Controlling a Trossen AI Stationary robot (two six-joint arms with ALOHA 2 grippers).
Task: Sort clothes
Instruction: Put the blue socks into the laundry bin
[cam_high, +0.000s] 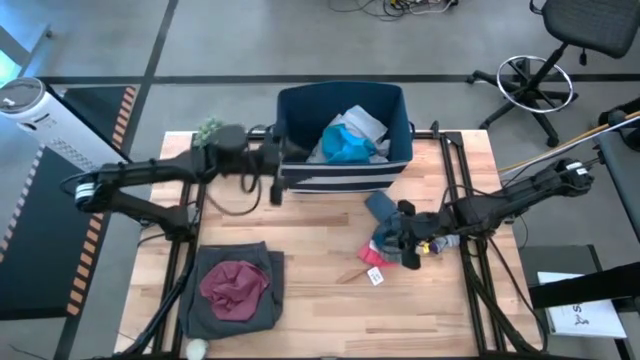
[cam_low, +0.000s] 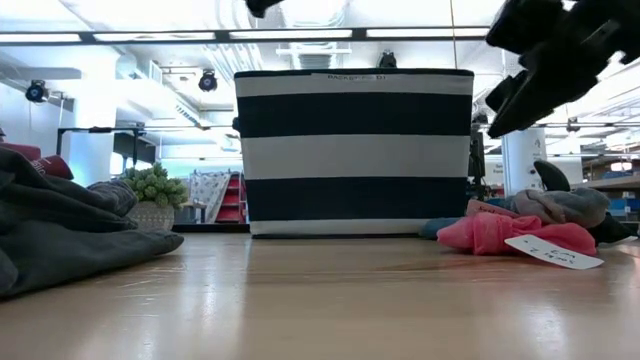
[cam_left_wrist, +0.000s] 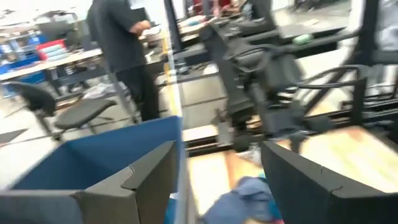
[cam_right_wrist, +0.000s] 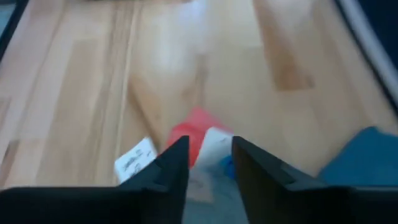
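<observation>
Step in hand: I judge I am mid-sort, with my right gripper (cam_high: 408, 252) hanging over the small pile of socks (cam_high: 385, 247) at about 4 o'clock on the table (cam_high: 320, 290), lining up a pick.
Right fingers: spread a little apart, nothing between them; in the right wrist view the red sock (cam_right_wrist: 198, 132) and its white tag (cam_right_wrist: 134, 159) lie just beyond the tips.
Left gripper (cam_high: 274, 170): my other arm hovers at the bin's left wall, about 11 o'clock, fingers wide apart and empty.
Next move: I would drop straight onto the red sock, pinch one fold only, and keep the tag clear.
Sorted so far: a maroon garment (cam_high: 235, 285) lies crumpled on a flat dark grey one (cam_high: 212, 308) at 7 o'clock.
Bin (cam_high: 345, 175): navy fabric with white stripes, upright at 12 o'clock, holding a teal piece (cam_high: 348, 145) and a white one (cam_high: 364, 122).
Textures: all soft, limp, rumpled cloth on smooth pale wood.
</observation>
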